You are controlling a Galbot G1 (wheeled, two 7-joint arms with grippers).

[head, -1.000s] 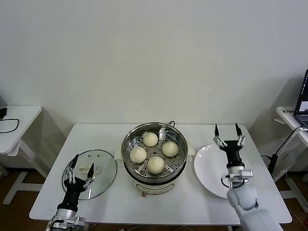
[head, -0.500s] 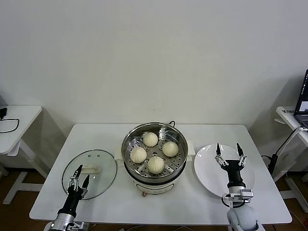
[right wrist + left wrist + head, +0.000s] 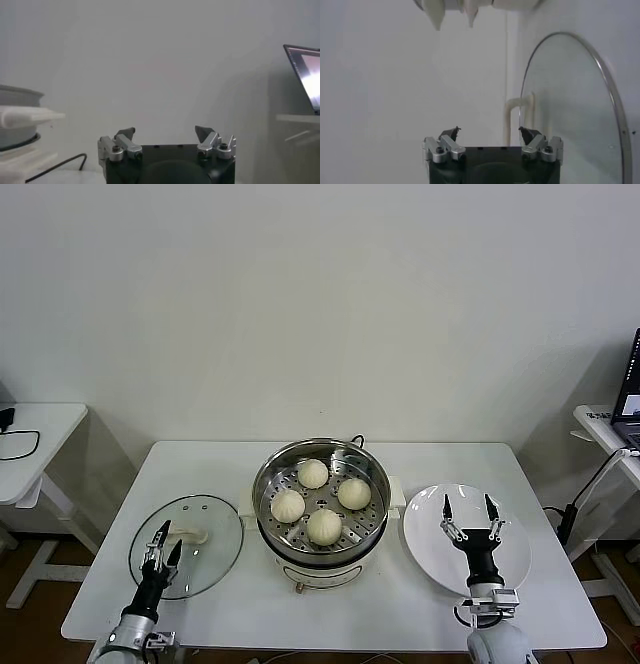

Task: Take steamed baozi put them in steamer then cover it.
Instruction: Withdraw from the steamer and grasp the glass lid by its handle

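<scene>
The steamer [image 3: 320,450] stands in the middle of the table with several steamed baozi [image 3: 324,526] on its perforated tray. To its left the cover [image 3: 215,529], a glass lid with a cream handle [image 3: 192,536], lies flat on the table. Low over the lid's near part my left gripper [image 3: 163,539] hangs open and empty; in the left wrist view the same gripper [image 3: 490,131] faces the cover [image 3: 570,110]. My right gripper [image 3: 466,510] stands open and empty above a white plate [image 3: 510,556], and in the right wrist view this gripper [image 3: 165,131] holds nothing.
The white plate to the right of the steamer has nothing on it. A black cable [image 3: 357,439] runs behind the steamer. A small side table [image 3: 35,424] stands far left; a laptop [image 3: 630,389] sits on another at far right.
The right gripper has come down and back toward the near edge, from above the plate's far rim to over its middle. The left gripper has drawn back a little over the lid.
</scene>
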